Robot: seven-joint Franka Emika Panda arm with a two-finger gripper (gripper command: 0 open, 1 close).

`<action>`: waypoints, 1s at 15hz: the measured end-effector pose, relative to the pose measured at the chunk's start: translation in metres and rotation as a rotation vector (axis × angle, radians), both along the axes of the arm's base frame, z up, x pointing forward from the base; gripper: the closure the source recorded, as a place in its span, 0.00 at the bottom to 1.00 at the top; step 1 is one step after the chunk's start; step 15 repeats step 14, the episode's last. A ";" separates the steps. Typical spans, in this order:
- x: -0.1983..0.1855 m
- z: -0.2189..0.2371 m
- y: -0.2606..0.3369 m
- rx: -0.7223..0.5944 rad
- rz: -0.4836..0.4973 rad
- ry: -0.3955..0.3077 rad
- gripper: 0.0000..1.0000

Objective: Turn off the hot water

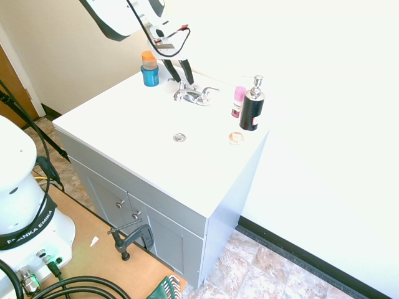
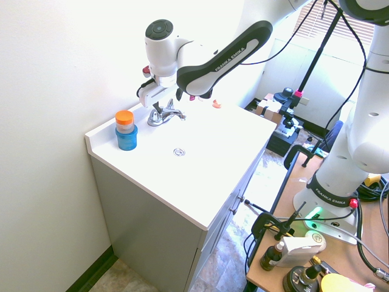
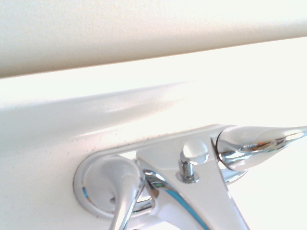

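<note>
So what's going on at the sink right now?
The white Franka arm has its gripper down at the chrome faucet on the white vanity, right at the left lever, the hot-water control. Whether the fingers actually touch or clamp it can't be made out. No water shows at the spout. A blue orange-capped container and a black soap pump stand nearby.
</note>
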State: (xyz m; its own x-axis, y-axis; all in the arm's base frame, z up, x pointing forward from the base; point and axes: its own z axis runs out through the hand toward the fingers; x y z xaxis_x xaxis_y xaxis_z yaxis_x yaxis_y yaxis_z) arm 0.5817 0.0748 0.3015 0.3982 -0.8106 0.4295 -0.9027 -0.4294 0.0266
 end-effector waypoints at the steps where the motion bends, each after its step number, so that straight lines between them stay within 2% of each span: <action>1: -0.001 -0.002 0.004 0.018 -0.006 0.009 0.00; 3: -0.001 -0.006 0.017 0.047 -0.012 0.019 0.00; 8: 0.016 0.008 0.019 0.065 -0.039 -0.022 0.00; 11: 0.012 0.018 0.000 0.159 -0.004 0.045 0.00; 14: -0.027 0.044 -0.041 0.224 0.010 0.084 0.00; 15: -0.027 0.044 -0.041 0.224 0.010 0.084 0.00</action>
